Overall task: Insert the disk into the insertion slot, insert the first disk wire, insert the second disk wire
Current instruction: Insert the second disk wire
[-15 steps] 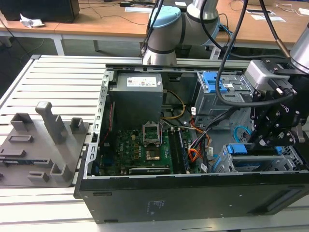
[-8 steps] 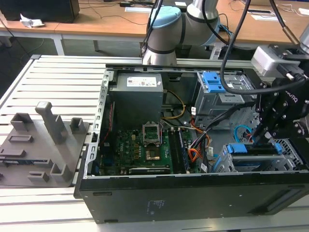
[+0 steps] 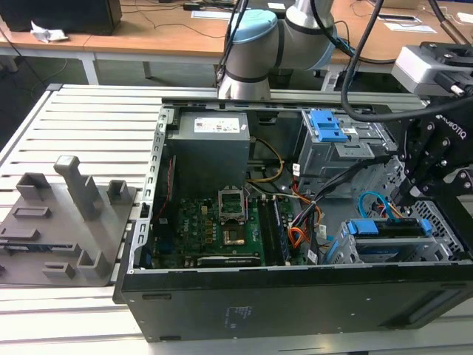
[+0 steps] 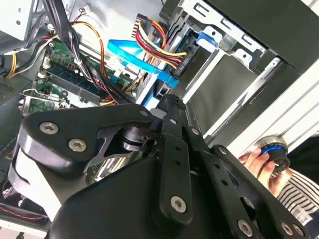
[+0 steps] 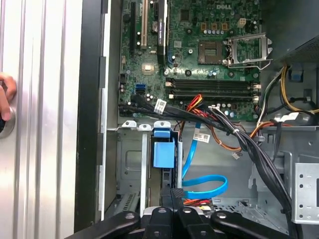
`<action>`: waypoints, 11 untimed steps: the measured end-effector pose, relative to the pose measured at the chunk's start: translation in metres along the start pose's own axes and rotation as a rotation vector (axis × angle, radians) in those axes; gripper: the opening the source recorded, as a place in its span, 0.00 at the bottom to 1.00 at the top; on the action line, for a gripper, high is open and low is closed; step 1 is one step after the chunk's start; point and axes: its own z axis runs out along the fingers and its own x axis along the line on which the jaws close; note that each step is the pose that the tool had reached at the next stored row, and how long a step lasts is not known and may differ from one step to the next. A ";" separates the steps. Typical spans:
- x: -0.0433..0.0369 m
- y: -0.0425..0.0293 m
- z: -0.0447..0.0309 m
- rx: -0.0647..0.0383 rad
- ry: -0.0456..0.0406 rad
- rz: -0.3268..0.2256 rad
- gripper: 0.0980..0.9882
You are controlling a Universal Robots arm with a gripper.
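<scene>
Disk seated in insertion slot | hand above it, gripper shut, empty | risk: second disk wire snagged by linkage.

The robot's arm rises at the far side of the scene in the exterior view, its grey and light-blue joints bent, with black cables trailing toward the exterior view's right. There the wrist and the black gripper point downward. In the second wrist view the gripper shows its black linkage bars drawn together to a narrow tip (nothing can be made out between them). In the first wrist view the gripper spreads broad and black across the bottom edge.
</scene>
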 end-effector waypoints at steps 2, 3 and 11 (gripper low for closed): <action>0.0000 0.0037 0.0002 0.000 0.0000 0.000 0.01; 0.0000 0.0037 0.0002 0.000 0.0000 0.000 0.01; 0.0000 0.0042 0.0002 0.000 0.0000 0.000 0.01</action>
